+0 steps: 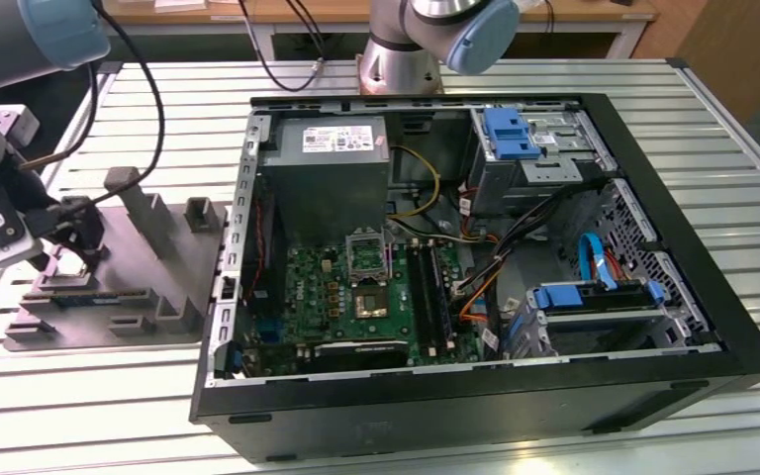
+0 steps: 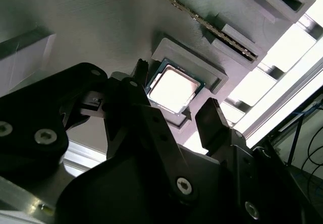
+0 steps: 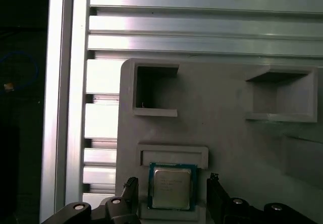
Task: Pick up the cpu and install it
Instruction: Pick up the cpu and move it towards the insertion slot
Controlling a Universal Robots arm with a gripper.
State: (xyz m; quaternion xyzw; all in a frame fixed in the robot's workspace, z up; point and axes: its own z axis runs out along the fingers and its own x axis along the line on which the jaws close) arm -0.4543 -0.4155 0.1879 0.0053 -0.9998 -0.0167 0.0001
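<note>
The end effector [image 1: 68,252] hangs over a grey holder [image 1: 162,262] on the tabletop [image 1: 90,396], at the exterior view's left. Its fingers [image 3: 130,193] stand wide apart. Between them and just below, the cpu [image 3: 171,186] lies flat in a shallow recess of the holder, metal top up, clear of both fingers in both wrist views. Well away from the end effector, toward the exterior view's right, sits an open computer case [image 1: 486,408] with a green motherboard [image 1: 337,289].
</note>
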